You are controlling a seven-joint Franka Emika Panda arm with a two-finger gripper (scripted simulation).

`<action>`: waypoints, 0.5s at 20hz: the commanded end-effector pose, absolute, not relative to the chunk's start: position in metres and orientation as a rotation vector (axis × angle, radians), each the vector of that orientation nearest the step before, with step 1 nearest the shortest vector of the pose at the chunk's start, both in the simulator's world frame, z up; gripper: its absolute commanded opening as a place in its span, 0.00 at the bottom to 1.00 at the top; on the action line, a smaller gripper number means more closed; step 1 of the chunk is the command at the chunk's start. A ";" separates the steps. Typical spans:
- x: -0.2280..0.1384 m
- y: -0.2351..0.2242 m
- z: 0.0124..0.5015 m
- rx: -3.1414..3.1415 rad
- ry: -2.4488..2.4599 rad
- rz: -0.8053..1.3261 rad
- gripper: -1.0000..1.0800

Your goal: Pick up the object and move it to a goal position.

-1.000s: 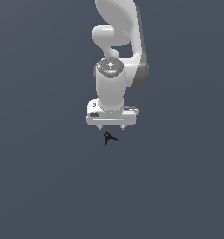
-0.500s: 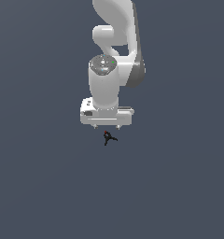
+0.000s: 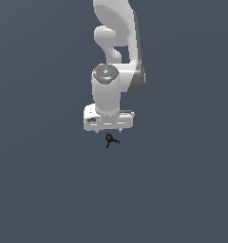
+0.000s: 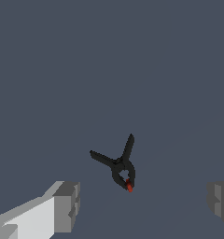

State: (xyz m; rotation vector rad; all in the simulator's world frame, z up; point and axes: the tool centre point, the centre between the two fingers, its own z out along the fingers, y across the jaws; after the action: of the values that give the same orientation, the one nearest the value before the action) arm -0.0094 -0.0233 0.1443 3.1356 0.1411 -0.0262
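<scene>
Black spindly object [image 4: 118, 166], red-tipped and unlabelled, between fingers [image 4: 66, 205] of wide-apart white pincer [image 3: 109, 131].

Flat dark grey-blue surface [image 3: 44, 190], plain and uniform, filling both views

surface: plain dark grey floor [image 3: 44, 190] | on it: small black clamp with red tip [image 3: 109, 139], frame centre

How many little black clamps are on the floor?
1. The black clamp lies on the bare grey floor, just below the gripper in the exterior view, between its open fingers and touching neither. Nothing seems hidden.
</scene>
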 end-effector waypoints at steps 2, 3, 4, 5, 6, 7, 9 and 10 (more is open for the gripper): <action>-0.014 -0.024 0.128 3.127 0.256 -0.023 0.96; -0.016 -0.024 0.123 3.123 0.295 -0.022 0.96; -0.018 -0.024 0.117 3.119 0.337 -0.020 0.96; -0.020 -0.024 0.112 3.114 0.380 -0.018 0.96; -0.022 -0.024 0.106 3.108 0.421 -0.017 0.96; -0.025 -0.024 0.101 3.103 0.460 -0.015 0.96; -0.028 -0.023 0.092 3.092 0.531 -0.012 0.96; -0.030 -0.023 0.088 3.087 0.563 -0.011 0.96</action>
State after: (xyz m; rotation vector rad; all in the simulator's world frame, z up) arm -0.0274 -0.0233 0.0947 3.0959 0.5085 -0.0144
